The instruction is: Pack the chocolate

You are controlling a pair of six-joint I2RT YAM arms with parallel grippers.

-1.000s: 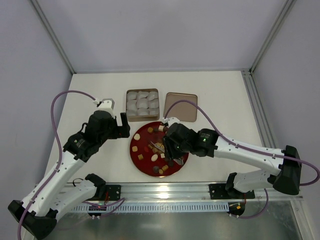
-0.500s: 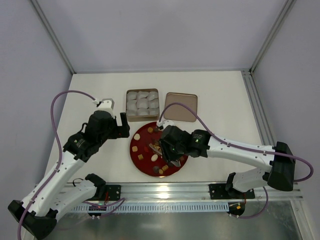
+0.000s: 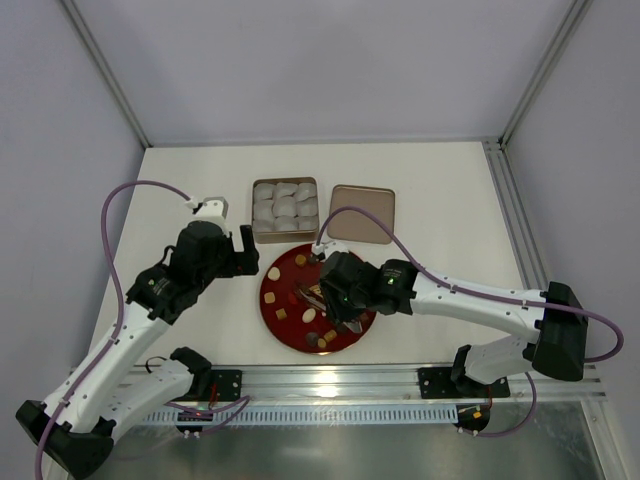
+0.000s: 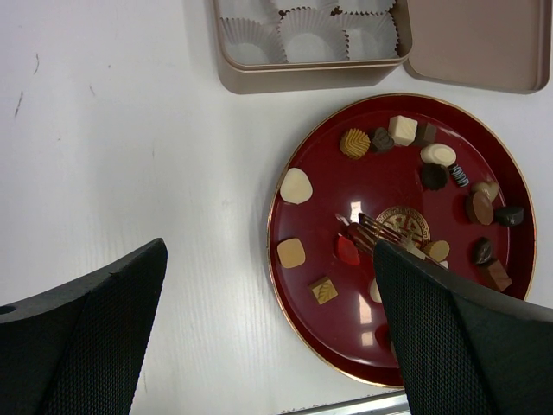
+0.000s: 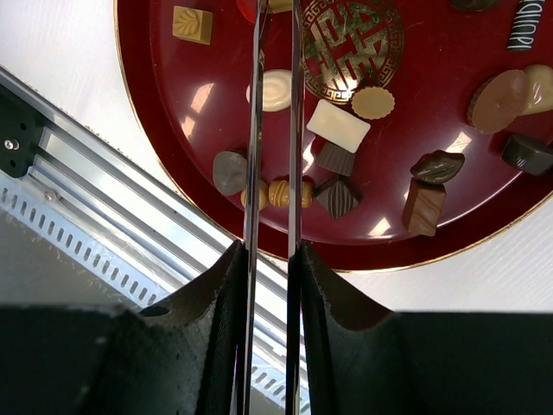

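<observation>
Several small chocolates point(image 4: 296, 186) in brown, tan, cream and red lie scattered on a red plate point(image 3: 266, 291), which also shows in the left wrist view point(image 4: 389, 156) and the right wrist view point(image 5: 415, 112). My right gripper point(image 5: 270, 252) is shut on metal tongs point(image 5: 295, 130) and hovers over the plate point(image 3: 337, 298). The tong tips point(image 4: 373, 231) sit by a red chocolate point(image 4: 347, 251) near the plate's middle, slightly apart. My left gripper point(image 4: 270, 251) is open and empty above the table at the plate's left edge point(image 3: 250, 254).
A gold tin point(image 3: 285, 208) holding white crinkled paper cups point(image 4: 304, 19) stands behind the plate. Its lid point(image 3: 361, 213) lies to the right of it point(image 4: 475, 43). A metal rail point(image 3: 330, 385) runs along the near table edge.
My right gripper with the tongs has shifted a little to the left over the plate. The left arm has not moved.
</observation>
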